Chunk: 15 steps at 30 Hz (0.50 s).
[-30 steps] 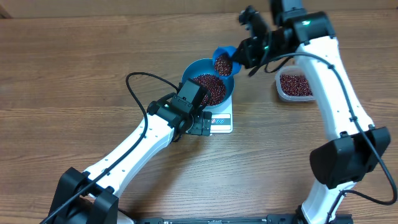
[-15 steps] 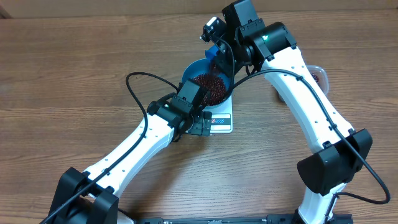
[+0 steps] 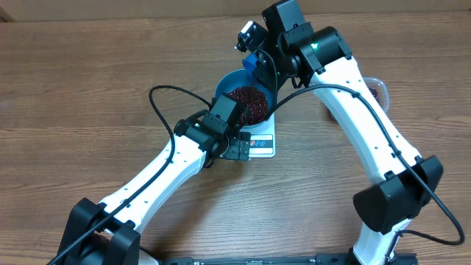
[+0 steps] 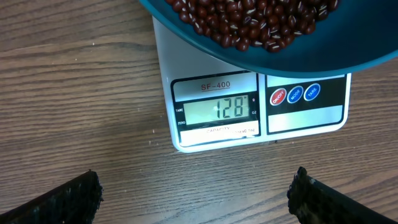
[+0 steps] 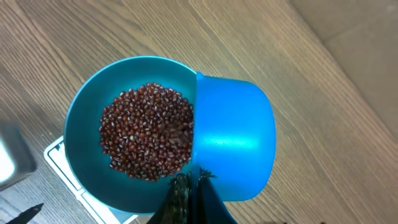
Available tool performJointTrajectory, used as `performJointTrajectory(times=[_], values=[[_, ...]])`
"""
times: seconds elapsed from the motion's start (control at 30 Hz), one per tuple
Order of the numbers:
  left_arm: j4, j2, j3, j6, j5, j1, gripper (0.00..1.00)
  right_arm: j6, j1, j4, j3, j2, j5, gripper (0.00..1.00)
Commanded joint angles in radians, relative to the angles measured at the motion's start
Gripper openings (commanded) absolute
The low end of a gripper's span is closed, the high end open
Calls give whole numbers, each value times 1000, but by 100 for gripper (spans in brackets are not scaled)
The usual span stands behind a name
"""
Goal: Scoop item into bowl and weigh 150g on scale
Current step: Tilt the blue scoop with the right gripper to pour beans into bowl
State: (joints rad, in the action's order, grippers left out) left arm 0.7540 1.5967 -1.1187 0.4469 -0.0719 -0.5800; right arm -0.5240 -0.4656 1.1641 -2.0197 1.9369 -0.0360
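While left tool gapes wide, right tool clamps scoop tipped over bowl.

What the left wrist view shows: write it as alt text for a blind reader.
A white scale reading 128 on its display carries a blue bowl of red-brown beans on a wooden table. The open left end effector frames the bottom corners, holding nothing.

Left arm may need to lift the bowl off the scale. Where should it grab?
Probably the bowl by its rim opposite the scoop, from above, one jaw inside, one outside. Its wall is smooth and round with no handle, and the beans sit below the rim.
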Motion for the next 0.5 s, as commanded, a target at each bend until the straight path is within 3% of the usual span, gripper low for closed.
performJointTrajectory(times=[0.0,0.47], values=[[-2,-8,5,14,5,4,100,-5,-6,-8,-31,-60,-4,4],[-3,-8,5,14,5,4,99,100,22,-4,-30,-60,-143,4]])
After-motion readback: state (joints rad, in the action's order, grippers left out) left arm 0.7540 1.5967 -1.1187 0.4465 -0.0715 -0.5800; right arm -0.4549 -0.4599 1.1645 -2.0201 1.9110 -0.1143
